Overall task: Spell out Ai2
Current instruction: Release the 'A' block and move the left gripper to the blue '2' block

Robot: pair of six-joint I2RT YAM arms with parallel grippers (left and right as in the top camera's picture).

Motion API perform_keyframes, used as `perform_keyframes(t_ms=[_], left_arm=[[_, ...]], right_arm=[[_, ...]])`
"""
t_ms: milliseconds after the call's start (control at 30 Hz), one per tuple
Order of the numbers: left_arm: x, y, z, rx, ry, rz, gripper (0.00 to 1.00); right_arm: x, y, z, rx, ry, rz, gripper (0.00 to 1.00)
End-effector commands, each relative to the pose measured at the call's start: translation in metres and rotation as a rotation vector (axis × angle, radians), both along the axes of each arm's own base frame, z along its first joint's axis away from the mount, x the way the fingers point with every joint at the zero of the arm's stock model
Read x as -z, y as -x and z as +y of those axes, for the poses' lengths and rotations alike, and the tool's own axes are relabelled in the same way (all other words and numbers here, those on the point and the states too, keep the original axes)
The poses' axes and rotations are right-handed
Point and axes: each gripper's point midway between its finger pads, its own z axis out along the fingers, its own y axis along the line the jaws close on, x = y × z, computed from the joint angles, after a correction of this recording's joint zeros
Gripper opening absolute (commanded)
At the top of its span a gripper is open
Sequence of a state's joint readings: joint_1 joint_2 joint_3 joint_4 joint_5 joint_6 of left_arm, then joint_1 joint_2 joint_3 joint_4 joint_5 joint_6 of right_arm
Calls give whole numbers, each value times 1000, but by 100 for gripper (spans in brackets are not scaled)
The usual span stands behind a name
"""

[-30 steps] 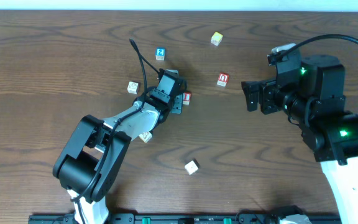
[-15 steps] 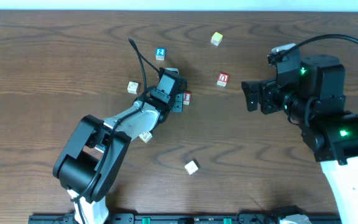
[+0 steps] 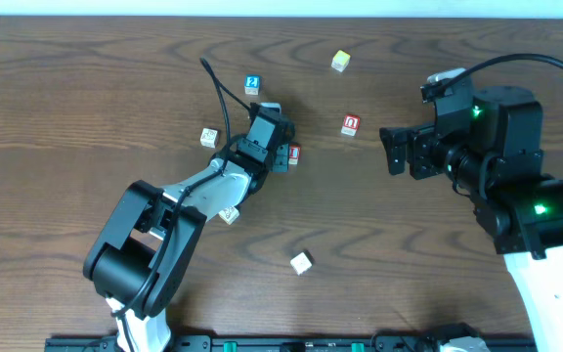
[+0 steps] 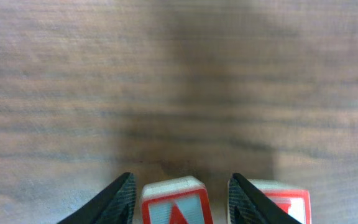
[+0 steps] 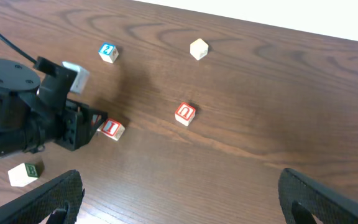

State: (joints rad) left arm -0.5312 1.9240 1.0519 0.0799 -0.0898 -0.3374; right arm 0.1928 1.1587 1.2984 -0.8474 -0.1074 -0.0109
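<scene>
The left end effector (image 4: pixel 180 185) is creeping up the worktop (image 3: pixel 86 98) since a second ago, jaws parted around the A cube (image 4: pixel 176 202) (small gaps either side), just beside the I cube (image 4: pixel 283 205). The 2 cube (image 3: pixel 252 84) is lying well apart. The right end effector (image 3: pixel 391 152) is hanging open. Withdrawing crookedly, a finger could be knocking A askew.

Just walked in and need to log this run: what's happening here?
The left gripper has its fingers either side of the red A cube, small gaps showing, with the red I cube just beside it. The blue 2 cube lies apart from them. The right gripper hovers open, holding nothing.
</scene>
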Motion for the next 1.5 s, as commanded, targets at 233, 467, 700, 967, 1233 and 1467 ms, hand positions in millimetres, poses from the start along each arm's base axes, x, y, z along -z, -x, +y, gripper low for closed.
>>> perform_keyframes(t_ms=[233,467,700,967,1233,1467], left_arm=[[-82,-73,21,-161,-106,-409,56],[-111,-112,48,-205,-53,-430,51],[-87,-151,37,-82,-156,-395,59],[-48,-167,28,-43,-196,-259,67],[-29,-161,46,-58,-161,-145,70],[-18,-158,45,-49,-143,-111,67]], right_arm=[[2,-1,-2,18,-5,8,99],[5,-4,-2,18,-4,14,99],[11,-11,0,18,-2,27,99],[13,-10,-1,18,0,34,99],[13,-10,-1,18,0,34,99],[13,-10,-1,18,0,34,99]])
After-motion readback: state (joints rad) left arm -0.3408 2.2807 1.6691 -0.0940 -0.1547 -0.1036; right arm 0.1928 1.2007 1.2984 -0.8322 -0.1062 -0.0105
